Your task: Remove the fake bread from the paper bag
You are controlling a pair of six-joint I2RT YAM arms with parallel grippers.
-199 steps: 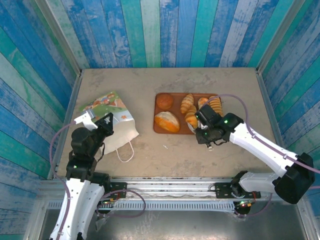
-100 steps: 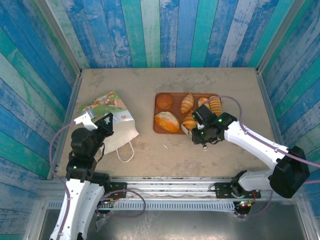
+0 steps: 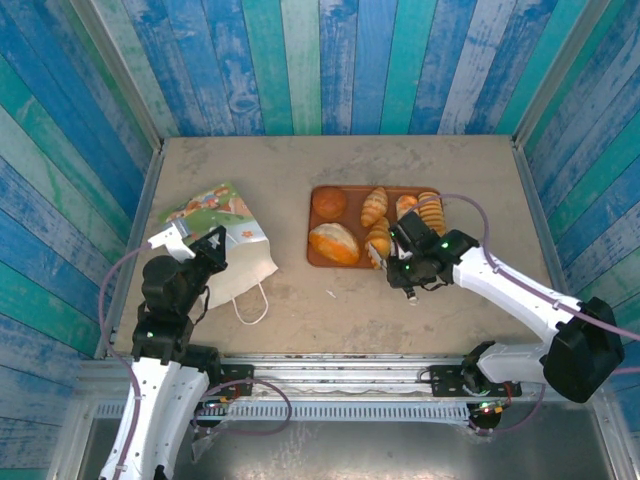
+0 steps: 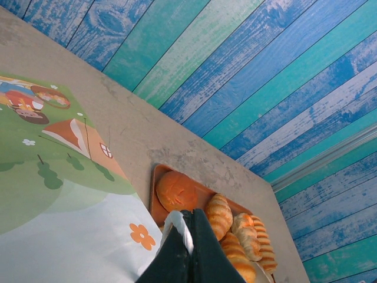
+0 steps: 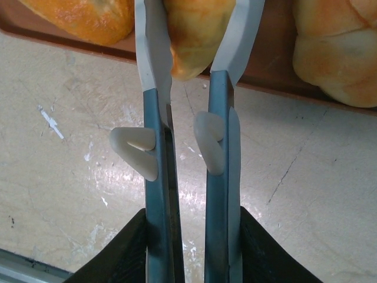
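As right jaws clasp it, croissant point(image 5: 197, 41) end

Right claw point(image 5: 196, 23) further left, now tight around croissant point(image 3: 378, 243) tip at tray point(image 5: 277, 79) edge

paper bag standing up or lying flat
Lying flat: the paper bag rests on the table with its wide printed side facing up.

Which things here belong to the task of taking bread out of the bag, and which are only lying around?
Belong to the task: fake bread; paper bag; brown tray under the bread.
Only lying around: table.
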